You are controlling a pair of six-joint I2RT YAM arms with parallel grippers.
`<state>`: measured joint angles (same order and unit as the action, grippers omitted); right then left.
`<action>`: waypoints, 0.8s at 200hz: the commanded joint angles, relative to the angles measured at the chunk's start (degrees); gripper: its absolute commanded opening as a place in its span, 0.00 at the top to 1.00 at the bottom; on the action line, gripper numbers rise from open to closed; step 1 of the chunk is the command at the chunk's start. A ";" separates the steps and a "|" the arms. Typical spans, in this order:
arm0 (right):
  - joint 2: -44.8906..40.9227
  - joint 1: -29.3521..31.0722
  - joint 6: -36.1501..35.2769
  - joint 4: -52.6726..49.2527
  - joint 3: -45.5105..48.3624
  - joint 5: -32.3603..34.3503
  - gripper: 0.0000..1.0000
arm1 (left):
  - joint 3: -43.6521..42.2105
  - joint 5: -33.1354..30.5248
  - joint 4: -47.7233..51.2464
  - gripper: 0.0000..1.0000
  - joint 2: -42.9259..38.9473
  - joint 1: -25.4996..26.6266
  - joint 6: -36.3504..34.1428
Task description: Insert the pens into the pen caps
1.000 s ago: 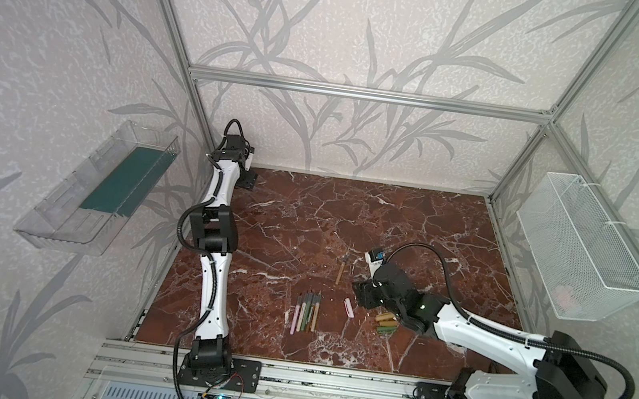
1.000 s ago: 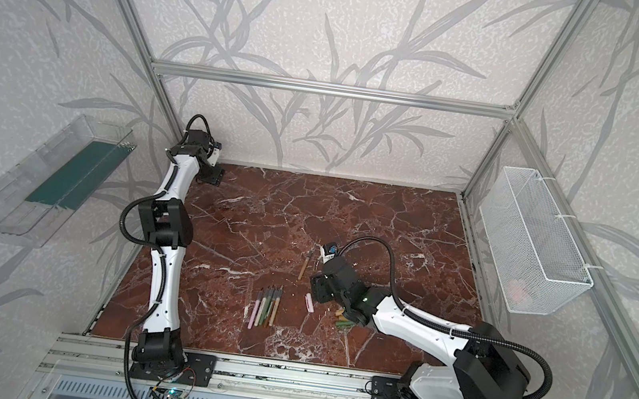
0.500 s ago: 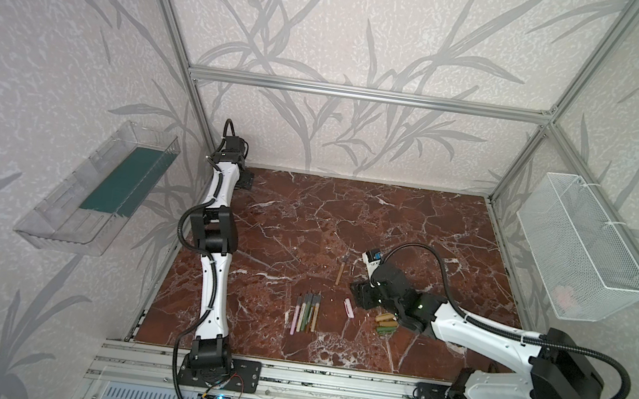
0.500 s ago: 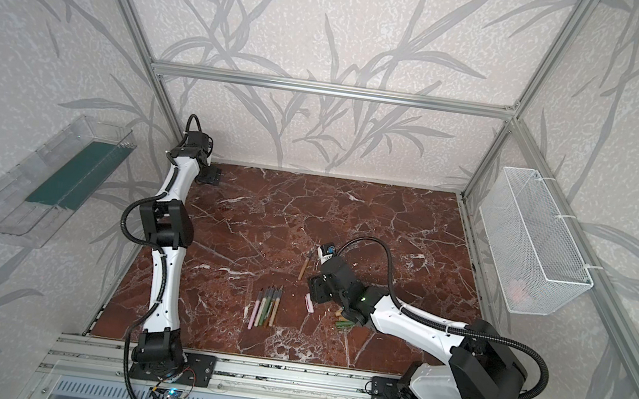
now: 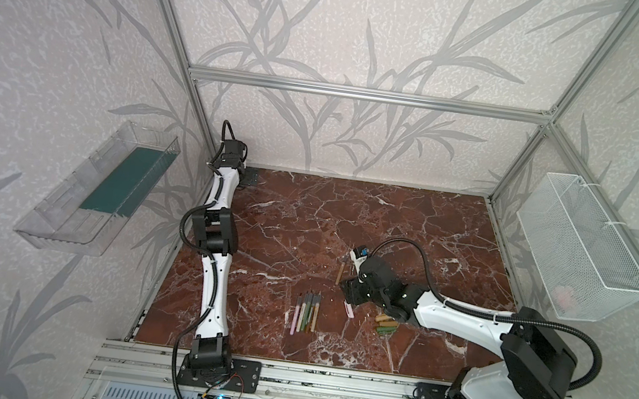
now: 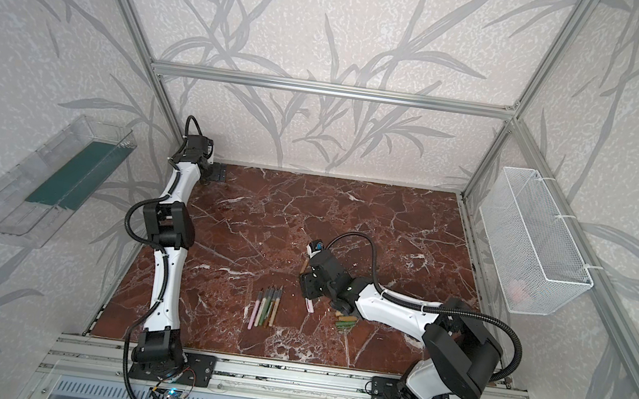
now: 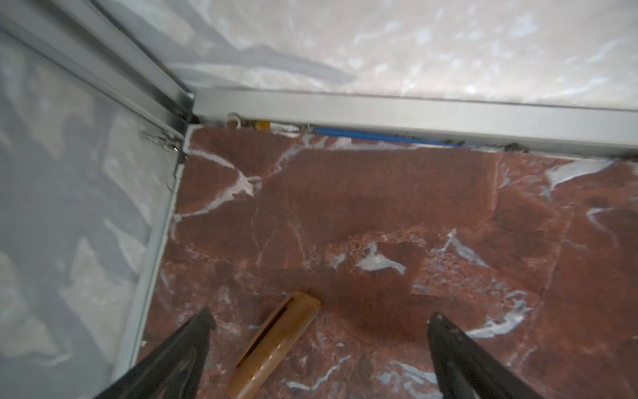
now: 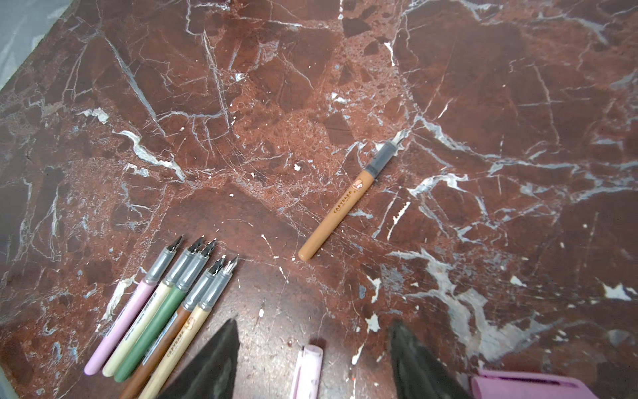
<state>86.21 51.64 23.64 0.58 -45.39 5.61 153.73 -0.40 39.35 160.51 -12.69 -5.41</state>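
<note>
My left gripper stands open at the table's far left corner. A gold-tan pen cap lies on the marble between its fingers, touching neither. Several pens lie side by side at front centre. One tan pen lies apart, farther back. My right gripper is open, low over a pale pink pen cap that lies free between its fingers. Another pink cap lies beside it. More caps lie partly under the right arm.
The marble table is walled by an aluminium frame at the back and sides. A clear tray hangs on the left wall. A white wire basket hangs on the right wall.
The left wrist has shifted slightly to the right. The right gripper has edged a little to the left above the pink cap.
</note>
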 commanded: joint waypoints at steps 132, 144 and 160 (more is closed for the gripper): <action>-2.89 0.04 -1.35 -1.01 -0.54 1.74 0.32 | 1.81 18.46 4.23 0.17 0.96 -3.03 10.07; -3.16 0.04 -1.30 -0.87 -0.41 1.69 0.32 | 1.80 18.76 4.26 0.18 1.01 -2.82 10.11; -3.42 0.03 -1.28 -0.97 -0.32 1.69 0.32 | 1.67 19.92 4.13 0.24 0.97 -2.58 10.54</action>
<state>84.53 51.64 22.63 0.12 -45.91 6.57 154.17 16.84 40.71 161.12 -15.70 4.54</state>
